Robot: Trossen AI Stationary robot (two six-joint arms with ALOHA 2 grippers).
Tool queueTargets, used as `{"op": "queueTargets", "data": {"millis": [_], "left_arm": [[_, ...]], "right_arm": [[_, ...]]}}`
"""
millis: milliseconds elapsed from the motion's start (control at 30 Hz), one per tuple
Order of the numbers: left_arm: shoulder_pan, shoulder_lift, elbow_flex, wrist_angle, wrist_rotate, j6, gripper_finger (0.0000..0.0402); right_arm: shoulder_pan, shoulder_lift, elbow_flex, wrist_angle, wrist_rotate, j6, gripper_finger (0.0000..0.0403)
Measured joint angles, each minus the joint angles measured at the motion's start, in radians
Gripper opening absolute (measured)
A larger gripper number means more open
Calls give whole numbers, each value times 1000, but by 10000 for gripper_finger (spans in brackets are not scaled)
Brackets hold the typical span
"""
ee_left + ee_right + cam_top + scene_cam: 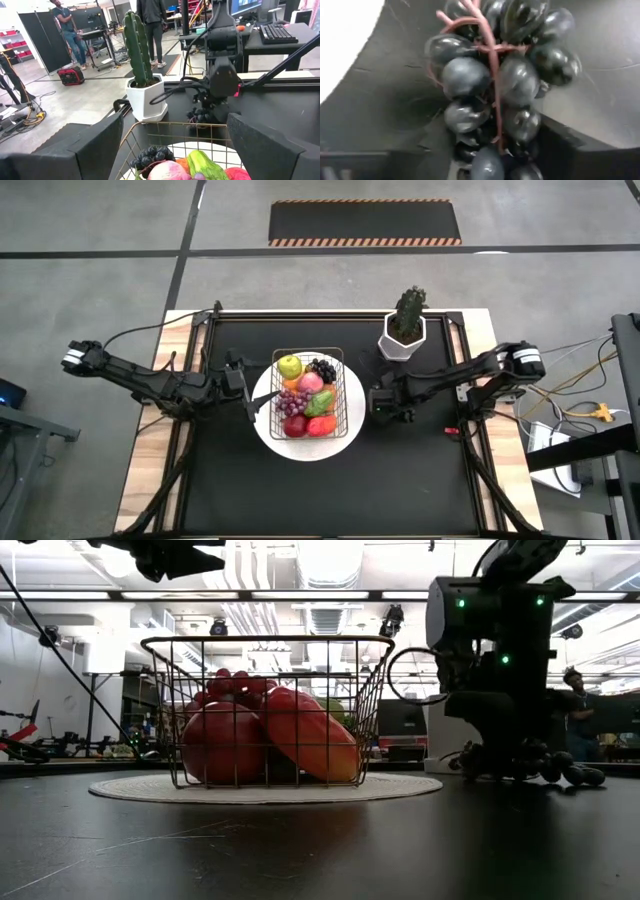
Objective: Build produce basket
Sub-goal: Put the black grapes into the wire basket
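- The basket stands upright on a round white plate in the middle of the black tabletop. Seen from above, its long sides run away from the front edge.
- Inside it lie a green apple, a dark grape bunch, a peach, a red apple and other toy produce, filling it nearly to the rim.
- The left arm stretches low across the tabletop from the left edge. Its left claw stands wide apart at the basket's left wall and holds nothing.
- The right arm reaches in from the right edge, elbow bent. Its right claw points down, just right of the plate.
- A second dark grape bunch lies on the tabletop under the right claw. Whether the fingers grip it I cannot tell.
- A white pot with a cactus stands behind the right claw.
- Beyond the tabletop is a workshop room with desks, where people stand.
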Motion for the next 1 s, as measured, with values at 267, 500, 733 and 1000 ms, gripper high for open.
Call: {"op": "queueTargets", "data": {"millis": [267,500,733,1000], "left_arm": [[0,0,0,0,0,0,338],[0,0,0,0,0,0,338],[0,0,0,1,0,0,338],[0,0,0,8,0,3,338]], "right_arm": [[0,-123,0,6,29,-54,92],[3,-322,0,42,116,-133,37],[14,-485,0,273,209,-324,14],[27,-458,0,765,111,-699,17]]}}
